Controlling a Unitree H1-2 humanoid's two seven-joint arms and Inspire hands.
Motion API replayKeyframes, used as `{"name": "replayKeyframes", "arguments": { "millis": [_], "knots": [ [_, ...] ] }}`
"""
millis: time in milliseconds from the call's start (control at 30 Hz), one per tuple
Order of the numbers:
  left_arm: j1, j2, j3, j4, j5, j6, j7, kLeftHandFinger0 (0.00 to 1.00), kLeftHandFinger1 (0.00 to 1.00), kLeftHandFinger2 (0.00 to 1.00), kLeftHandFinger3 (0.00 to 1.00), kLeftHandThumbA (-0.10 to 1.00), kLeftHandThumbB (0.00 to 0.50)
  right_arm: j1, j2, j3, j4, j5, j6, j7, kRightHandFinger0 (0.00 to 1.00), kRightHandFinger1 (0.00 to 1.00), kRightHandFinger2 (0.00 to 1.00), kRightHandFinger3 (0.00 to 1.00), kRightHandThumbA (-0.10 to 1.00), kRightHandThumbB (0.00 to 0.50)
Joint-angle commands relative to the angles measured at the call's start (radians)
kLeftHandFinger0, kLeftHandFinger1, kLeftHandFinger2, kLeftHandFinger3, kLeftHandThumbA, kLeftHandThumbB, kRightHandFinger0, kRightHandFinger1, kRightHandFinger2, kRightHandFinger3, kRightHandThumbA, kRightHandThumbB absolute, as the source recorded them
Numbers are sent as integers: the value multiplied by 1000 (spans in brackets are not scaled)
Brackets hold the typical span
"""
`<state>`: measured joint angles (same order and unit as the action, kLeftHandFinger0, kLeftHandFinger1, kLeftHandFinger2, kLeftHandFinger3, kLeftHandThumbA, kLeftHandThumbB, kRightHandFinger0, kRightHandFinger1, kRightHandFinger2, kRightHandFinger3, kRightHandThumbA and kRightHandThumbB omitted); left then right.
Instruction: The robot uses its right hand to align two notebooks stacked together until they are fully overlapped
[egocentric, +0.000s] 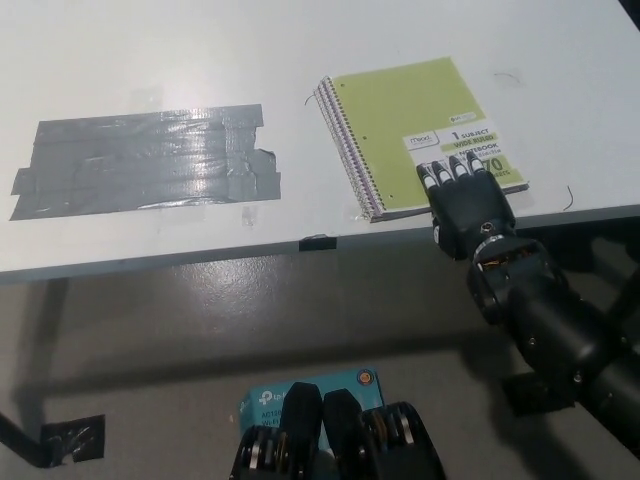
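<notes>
Notebooks (415, 135) sit stacked near the front right of the white table (300, 60), green cover on top, spiral binding facing my left. My right hand (467, 205) lies flat on the near right corner of the top cover, its fingers (452, 172) stretched out and slightly spread over the white label (463, 150), pressing down and grasping nothing. From where I watch, the palm hangs over the table's front edge and the black arm (560, 330) runs off toward the bottom right.

Only a thin band of purple-tinted pages under the spiral side tells me a second book lies beneath; I cannot make out how far it sticks out elsewhere. The label's print is partly covered by the fingers.

The stack's near edge lies just inside the table edge. To the left there is a grey tape patch (145, 160), well apart from the books. My left hand is out of sight
</notes>
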<state>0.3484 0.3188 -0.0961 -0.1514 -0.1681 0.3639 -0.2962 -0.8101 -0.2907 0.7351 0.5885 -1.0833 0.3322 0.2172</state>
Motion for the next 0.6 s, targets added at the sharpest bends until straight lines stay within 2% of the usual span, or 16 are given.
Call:
{"name": "replayKeyframes", "arguments": {
  "millis": [0,33,67,100,133,167,267,333,367,400,433,467,500,567],
  "knots": [
    [26,18,8,-17,-8,-14,-22,717,783,764,1000,1000,500,5,1,-11,-23,6,23,77,1000,1000,1000,1000,1000,452],
    [28,20,7,-17,-10,-12,-24,726,784,772,1000,1000,500,4,-9,-13,-45,-2,41,95,1000,1000,1000,1000,1000,436],
    [28,21,6,-21,-12,-8,-26,654,721,761,1000,1000,500,-10,-23,-20,-52,-21,63,92,1000,1000,1000,1000,1000,445],
    [30,22,5,-19,-9,-11,-25,645,724,760,1000,1000,500,-11,-24,-27,-52,-13,63,92,1000,1000,1000,1000,1000,439],
    [34,22,6,-15,-8,-14,-26,699,768,760,1000,1000,500,-12,-28,-40,-54,-3,69,92,1000,1000,1000,1000,1000,449],
    [37,22,8,-11,-13,-12,-27,711,766,755,1000,1000,500,-15,-33,-50,-53,-4,75,78,1000,1000,1000,1000,1000,448],
    [56,20,15,-19,-21,-11,-27,686,760,746,1000,1000,500,-28,-50,-85,-61,-7,89,48,1000,1000,1000,1000,1000,453],
    [61,19,19,-21,-23,-6,-26,668,731,734,1000,1000,500,-32,-64,-97,-93,-22,91,48,1000,1000,1000,1000,1000,419],
    [62,20,21,-23,-26,0,-28,659,729,743,1000,1000,500,-37,-72,-95,-102,-36,90,46,1000,1000,1000,1000,1000,439],
    [61,22,21,-21,-29,-3,-31,645,713,735,1000,1000,500,-46,-82,-87,-110,-58,92,53,1000,1000,1000,1000,1000,483],
    [60,24,20,-17,-27,-6,-33,655,749,769,1000,1000,500,-50,-86,-90,-115,-59,92,58,1000,1000,1000,1000,1000,487],
    [58,30,16,-10,-21,-14,-37,691,800,795,1000,1000,500,-60,-88,-105,-121,-39,85,59,1000,1000,1000,1000,1000,470],
    [59,31,16,-8,-18,-15,-35,751,855,811,1000,1000,500,-63,-89,-108,-124,-38,83,63,1000,1000,1000,1000,1000,462],
    [64,33,13,-9,-4,-16,-27,783,877,805,1000,1000,500,-68,-93,-113,-137,-42,77,67,1000,1000,1000,1000,1000,477]
  ]
}}
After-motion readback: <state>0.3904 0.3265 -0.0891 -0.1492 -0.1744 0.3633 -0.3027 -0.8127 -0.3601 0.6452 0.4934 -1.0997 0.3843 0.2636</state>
